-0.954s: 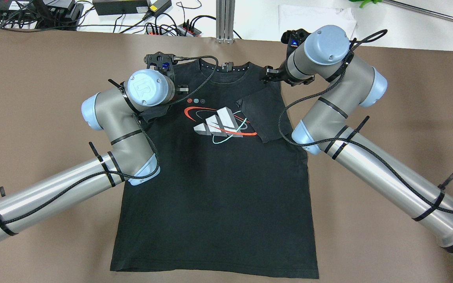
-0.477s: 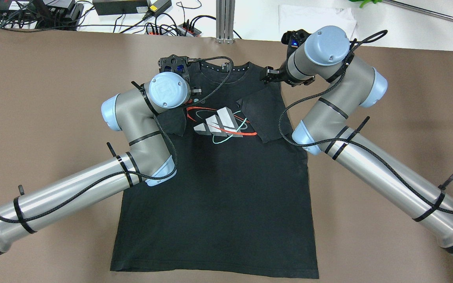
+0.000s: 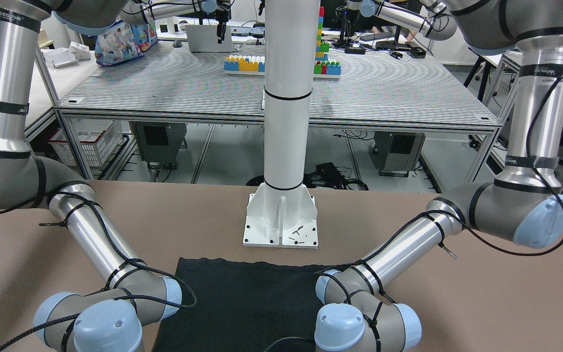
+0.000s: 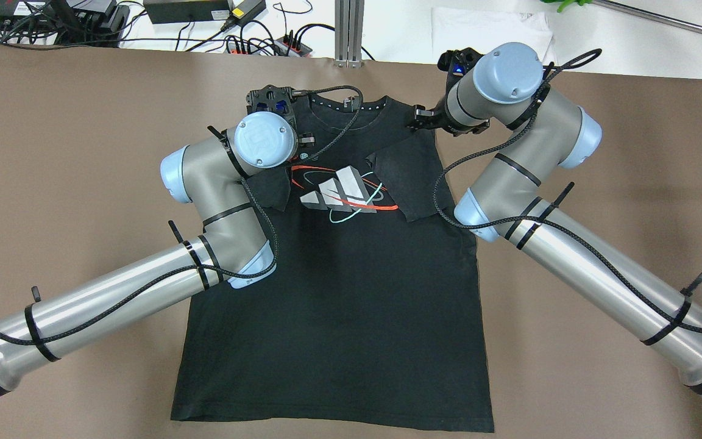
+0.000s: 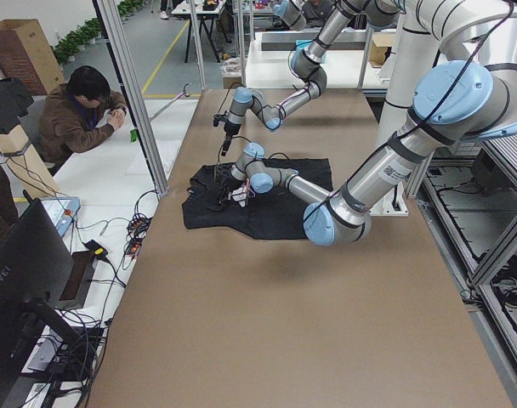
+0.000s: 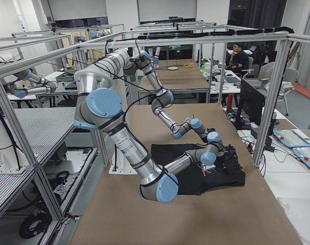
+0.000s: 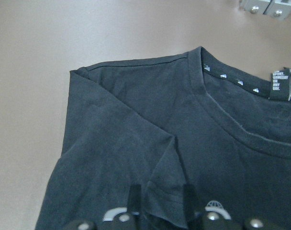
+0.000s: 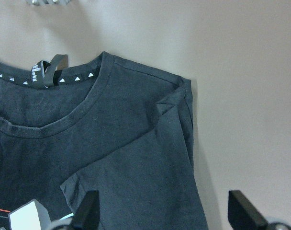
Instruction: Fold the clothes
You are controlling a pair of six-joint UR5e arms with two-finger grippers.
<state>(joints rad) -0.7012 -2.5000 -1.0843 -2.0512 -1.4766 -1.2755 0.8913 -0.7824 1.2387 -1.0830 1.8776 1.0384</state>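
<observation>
Left gripper (image 7: 161, 191) is hovering narrowly parted, straddling the T-shirt (image 4: 339, 292) sleeve hem; right gripper (image 8: 164, 203) is gaping wide, empty, above the shoulder near the worktop (image 4: 52, 152) far edge.

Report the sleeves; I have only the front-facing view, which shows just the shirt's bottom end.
Observer: Overhead, both lie folded inward onto the shirt: the left sleeve and the right sleeve.
Operator: Give the right gripper.
Observer: Its wrist camera shows the right gripper wide open, holding nothing.
Operator: Now the left.
Observer: The left gripper is over the folded left sleeve, its gap narrower but open.
</observation>
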